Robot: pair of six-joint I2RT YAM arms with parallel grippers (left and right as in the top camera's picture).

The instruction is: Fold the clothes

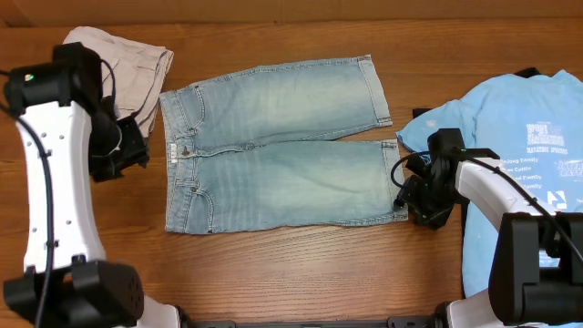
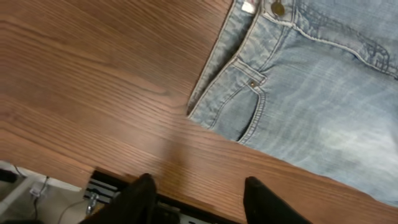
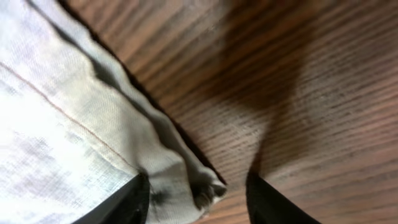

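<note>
Light-wash denim jeans lie flat mid-table, waist to the left and legs to the right. My left gripper hovers just left of the waistband. In the left wrist view its fingers are open and empty over bare wood, and the jeans' front pocket lies ahead of them. My right gripper is at the hem corner of the near leg. In the right wrist view its fingers are open, and the jeans' hem corner lies between them.
Beige trousers lie crumpled at the back left, behind the left arm. A sky-blue white-printed T-shirt lies at the right under the right arm, with a dark edge showing at its top. The wooden table's front edge is near the left fingers.
</note>
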